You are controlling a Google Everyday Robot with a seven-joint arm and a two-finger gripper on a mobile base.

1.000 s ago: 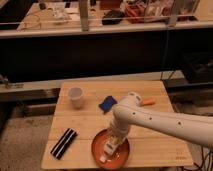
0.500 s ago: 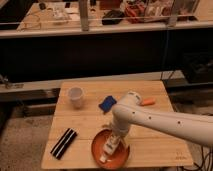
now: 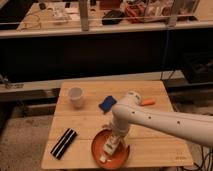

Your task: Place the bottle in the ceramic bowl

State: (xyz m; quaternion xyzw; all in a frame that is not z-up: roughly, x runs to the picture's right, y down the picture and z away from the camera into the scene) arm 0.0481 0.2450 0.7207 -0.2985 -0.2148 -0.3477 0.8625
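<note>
The orange-red ceramic bowl (image 3: 96, 151) sits near the front edge of the wooden table (image 3: 155, 145). The slim whitish bottle (image 3: 107, 150) lies inside the bowl, pointing toward the front. My gripper (image 3: 116, 137) reaches down from the white arm and hangs right over the bowl, at the bottle's rear end. The arm hides the contact between them.
A small white cup (image 3: 76, 96) stands at the table's back left. A flat blue object (image 3: 107, 104) and a small orange item (image 3: 147, 102) lie behind the arm. A black ridged object (image 3: 64, 142) lies at the front left. A dark counter rises behind the table.
</note>
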